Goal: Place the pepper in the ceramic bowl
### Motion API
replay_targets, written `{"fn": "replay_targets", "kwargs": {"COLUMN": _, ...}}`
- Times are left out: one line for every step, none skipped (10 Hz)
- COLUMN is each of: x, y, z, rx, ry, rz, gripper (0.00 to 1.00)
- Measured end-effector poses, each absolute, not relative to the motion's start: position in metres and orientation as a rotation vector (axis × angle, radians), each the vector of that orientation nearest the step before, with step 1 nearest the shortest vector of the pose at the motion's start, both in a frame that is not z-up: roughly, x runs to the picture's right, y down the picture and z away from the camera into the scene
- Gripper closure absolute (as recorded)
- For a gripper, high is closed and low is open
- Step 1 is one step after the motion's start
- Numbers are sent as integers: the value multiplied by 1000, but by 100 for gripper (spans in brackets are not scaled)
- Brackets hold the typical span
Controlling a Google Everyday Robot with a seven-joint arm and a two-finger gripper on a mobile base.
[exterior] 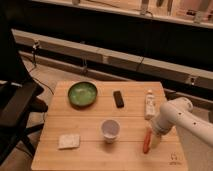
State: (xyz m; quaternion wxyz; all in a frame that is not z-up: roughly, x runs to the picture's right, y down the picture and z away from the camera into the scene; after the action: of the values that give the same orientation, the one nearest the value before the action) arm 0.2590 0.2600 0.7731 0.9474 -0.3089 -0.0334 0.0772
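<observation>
I saw the gripper [153,136] at the pepper [146,142] by the right edge of the table [90,159]; its hold, I could not tell. The bowl [82,94] sat well left, 1 cup [110,130] between.

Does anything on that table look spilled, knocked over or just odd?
Nothing stands out. The white cup stands upright, the green ceramic bowl sits level, and the red pepper lies beside the gripper at the right front of the table.

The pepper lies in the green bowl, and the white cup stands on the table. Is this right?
No. The camera view shows the pepper on the table beside the gripper, at the right, not in the green bowl; the white cup does stand there.
</observation>
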Motion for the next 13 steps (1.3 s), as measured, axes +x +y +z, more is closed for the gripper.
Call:
{"fn": "replay_targets", "kwargs": {"x": 258, "y": 265, "z": 774, "rx": -615, "ry": -72, "rz": 100, "gripper": 20}}
{"fn": "replay_targets", "kwargs": {"x": 258, "y": 269, "z": 776, "rx": -612, "ry": -72, "rz": 66, "gripper": 20}}
{"fn": "replay_targets", "kwargs": {"x": 256, "y": 273, "z": 778, "rx": -614, "ry": -72, "rz": 41, "gripper": 20}}
{"fn": "replay_targets", "kwargs": {"x": 253, "y": 278, "z": 782, "rx": -622, "ry": -72, "rz": 9, "gripper": 20}}
{"fn": "replay_targets", "kwargs": {"x": 251, "y": 281, "z": 786, "rx": -630, "ry": -70, "rz": -16, "gripper": 20}}
{"fn": "replay_targets", "kwargs": {"x": 249, "y": 285, "z": 789, "rx": -641, "ry": -67, "rz": -33, "gripper": 21}}
{"fn": "replay_targets", "kwargs": {"x": 247, "y": 290, "z": 793, "rx": -658, "ry": -62, "rz": -48, "gripper": 29}}
{"fn": "replay_targets", "kwargs": {"x": 245, "y": 292, "z": 796, "rx": -667, "ry": -58, "rz": -52, "gripper": 39}}
{"fn": "replay_targets", "kwargs": {"x": 245, "y": 294, "z": 796, "rx": -673, "ry": -57, "rz": -49, "gripper": 51}}
{"fn": "replay_targets", "kwargs": {"x": 245, "y": 294, "z": 796, "rx": -675, "ry": -57, "rz": -47, "gripper": 61}}
{"fn": "replay_targets", "kwargs": {"x": 244, "y": 291, "z": 794, "rx": -674, "ry": -58, "rz": -47, "gripper": 72}}
{"fn": "replay_targets", "kwargs": {"x": 243, "y": 289, "z": 793, "rx": -673, "ry": -59, "rz": -48, "gripper": 81}}
{"fn": "replay_targets", "kwargs": {"x": 243, "y": 289, "z": 790, "rx": -676, "ry": -60, "rz": -51, "gripper": 93}}
